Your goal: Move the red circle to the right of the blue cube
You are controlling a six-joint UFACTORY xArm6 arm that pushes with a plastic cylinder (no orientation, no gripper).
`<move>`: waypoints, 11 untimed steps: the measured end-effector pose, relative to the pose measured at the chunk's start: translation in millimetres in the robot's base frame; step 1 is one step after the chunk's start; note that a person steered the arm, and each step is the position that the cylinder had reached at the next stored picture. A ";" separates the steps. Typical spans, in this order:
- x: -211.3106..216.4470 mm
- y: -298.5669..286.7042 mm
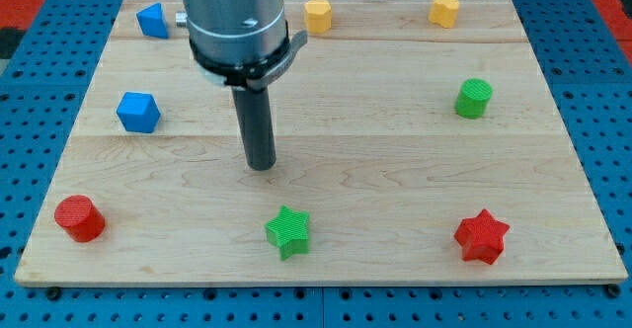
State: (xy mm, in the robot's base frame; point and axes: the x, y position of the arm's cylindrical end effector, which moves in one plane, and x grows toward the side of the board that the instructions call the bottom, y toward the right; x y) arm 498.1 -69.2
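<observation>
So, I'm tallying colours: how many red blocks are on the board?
2: the red circle at the view's bottom left, and the red star at the bottom right. The arm could hide another.

red circle (79, 217) below blue cube (137, 112).

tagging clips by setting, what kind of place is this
Probably a robotics lab bench: a wooden board lies on a blue perforated mounting plate, with small blocks like the red circle and blue cube spread around my tip.

Shown on the pale wooden board (395, 160): red circle block (79, 217), red star block (482, 236), blue cube block (137, 112), green star block (288, 231), yellow blocks
</observation>
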 end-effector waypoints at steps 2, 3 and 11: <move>96.9 -48.7; 120.7 -132.8; -43.1 -27.0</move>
